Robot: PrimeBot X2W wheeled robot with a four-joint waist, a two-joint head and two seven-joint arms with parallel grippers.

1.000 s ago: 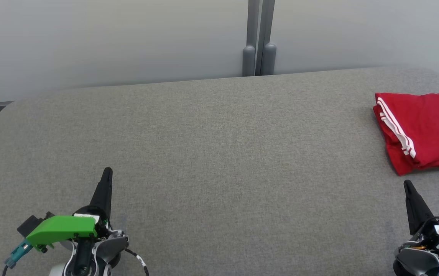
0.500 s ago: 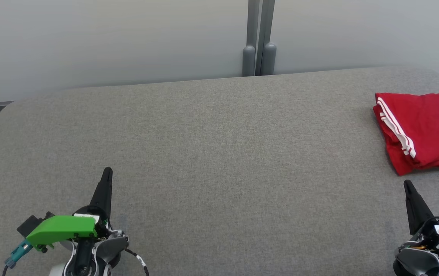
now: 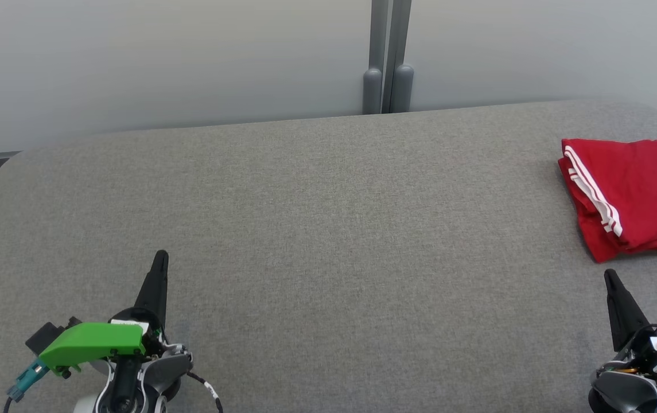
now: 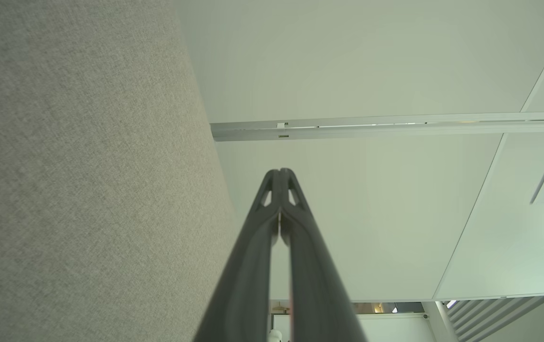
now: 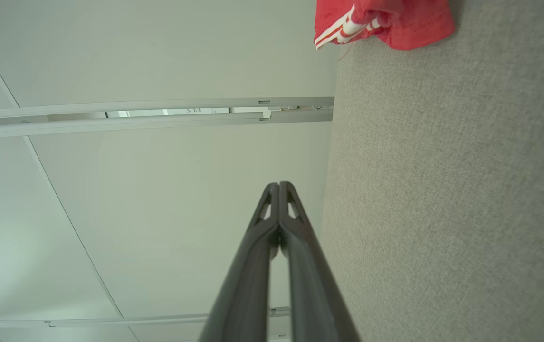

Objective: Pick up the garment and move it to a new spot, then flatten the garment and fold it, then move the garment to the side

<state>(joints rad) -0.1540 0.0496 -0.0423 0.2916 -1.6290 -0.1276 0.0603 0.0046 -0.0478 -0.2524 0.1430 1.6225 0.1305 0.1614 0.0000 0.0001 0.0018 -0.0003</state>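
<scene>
A folded red garment with white stripes lies at the far right of the grey table, running past the right edge of the head view. Its corner appears at the top of the right wrist view as the red garment. My right gripper rests at the lower right, just in front of the garment, shut and empty; its fingertips meet in the right wrist view. My left gripper sits at the lower left, far from the garment, shut with nothing held, tips together.
A pale partition wall with a grey vertical post stands behind the table's far edge. A wide stretch of bare grey fabric lies between the two grippers.
</scene>
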